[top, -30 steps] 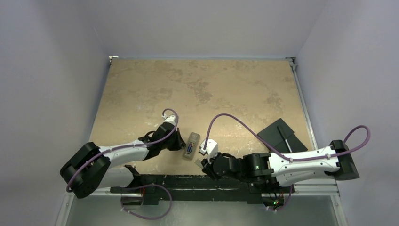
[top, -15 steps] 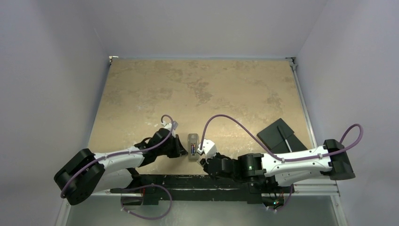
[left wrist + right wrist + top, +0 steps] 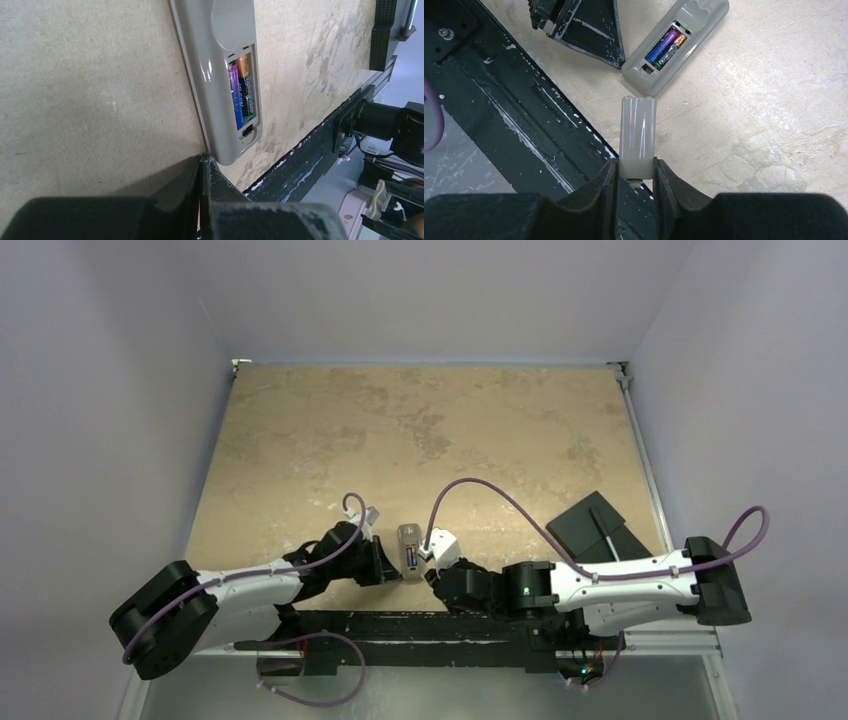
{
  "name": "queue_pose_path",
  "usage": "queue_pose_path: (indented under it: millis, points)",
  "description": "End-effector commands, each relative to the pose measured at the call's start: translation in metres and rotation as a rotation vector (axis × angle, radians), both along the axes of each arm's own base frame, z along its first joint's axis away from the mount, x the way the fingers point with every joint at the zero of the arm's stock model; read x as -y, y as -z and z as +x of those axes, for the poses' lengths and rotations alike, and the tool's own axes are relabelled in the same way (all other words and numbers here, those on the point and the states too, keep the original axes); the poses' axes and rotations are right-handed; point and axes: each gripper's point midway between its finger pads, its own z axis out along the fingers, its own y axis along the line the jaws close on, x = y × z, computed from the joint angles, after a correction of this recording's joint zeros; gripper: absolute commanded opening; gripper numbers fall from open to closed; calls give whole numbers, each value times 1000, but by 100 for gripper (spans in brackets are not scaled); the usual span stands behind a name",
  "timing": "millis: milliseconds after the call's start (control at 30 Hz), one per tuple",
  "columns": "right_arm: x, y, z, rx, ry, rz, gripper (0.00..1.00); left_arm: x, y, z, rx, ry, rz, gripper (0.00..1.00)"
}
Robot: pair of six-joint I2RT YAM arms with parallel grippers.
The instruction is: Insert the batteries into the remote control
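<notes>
Lab test cell: bare walls (image 3: 120,340), scuffed tabletop (image 3: 430,420)

Grey remote control (image 3: 220,50) carries 1 purple battery (image 3: 234,95) and 1 black-and-brass battery (image 3: 248,97).

The remote (image 3: 210,60) lies grey underside up on the surface (image 3: 90,85), its battery recess uncovered. Two batteries sit side by side in the recess: the purple one (image 3: 235,95) on the left, the dark one (image 3: 247,90) with its brassy end on the right. The left pincer (image 3: 204,165) is closed, with its tips right at the remote's near corner. Whether they touch it cannot be told. A black rail (image 3: 295,165) runs along the surface's edge.
</notes>
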Motion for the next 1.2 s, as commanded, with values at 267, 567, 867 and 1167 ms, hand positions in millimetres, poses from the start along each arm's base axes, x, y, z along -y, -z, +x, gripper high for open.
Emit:
queue_pose_path:
  millis: [267, 567, 867, 1167]
  points:
    - [-6, -2, 16, -16, 51, 58, 10, 2, 27, -11, -49, 24, 66, 0]
    - [-7, 7, 32, -27, 58, 37, 10, 18, 31, -11, -42, 51, 85, 0]
    - [-13, 10, 40, -22, 6, 29, 10, 6, 34, -16, -40, 40, 152, 0]
    - [-17, 16, 55, -25, -41, -10, 9, -13, 11, -10, 14, -16, 193, 0]
